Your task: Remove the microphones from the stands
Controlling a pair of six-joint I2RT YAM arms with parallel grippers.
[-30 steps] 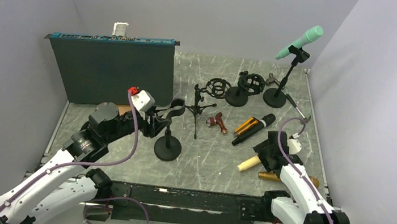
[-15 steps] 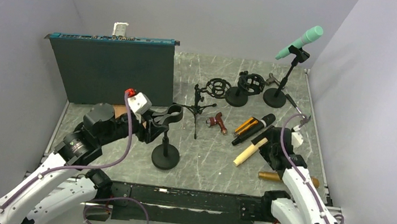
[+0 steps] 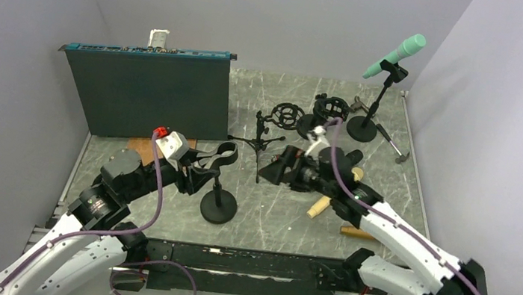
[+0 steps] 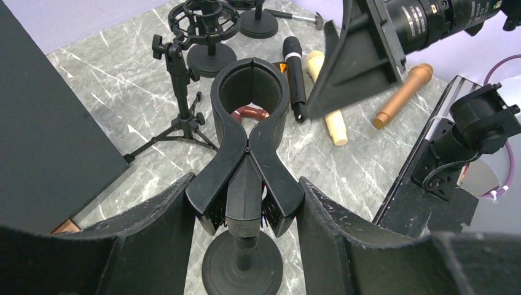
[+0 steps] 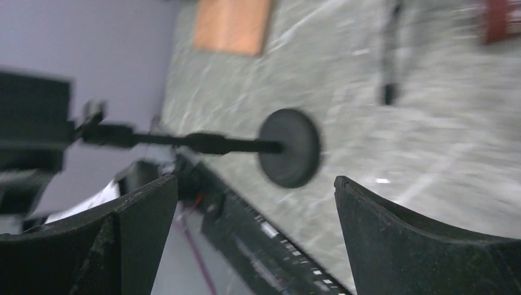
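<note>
A black stand (image 3: 219, 206) with a spring clip (image 4: 246, 138) at its top stands near the front of the table. The clip's ring holds nothing. My left gripper (image 4: 246, 184) is shut on the clip's two handles, one finger pressed on each side. My right gripper (image 3: 272, 170) is wide open and empty just right of the stand, whose round base (image 5: 290, 147) shows blurred in its wrist view. A cream microphone (image 3: 317, 207) lies loose on the table behind that gripper. A green microphone (image 3: 399, 53) sits clipped in a tall stand (image 3: 363, 126) at the far right.
A black microphone (image 4: 295, 74) and a bronze one (image 4: 402, 92) lie beside the cream one. Two shock mounts (image 3: 289, 115) and a small tripod (image 3: 260, 144) stand mid-table. A dark upright panel (image 3: 148, 92) fills the back left.
My right gripper opened and let the cream microphone go onto the table, then swung left toward the near stand. The left arm drew back slightly, still on the clip.
</note>
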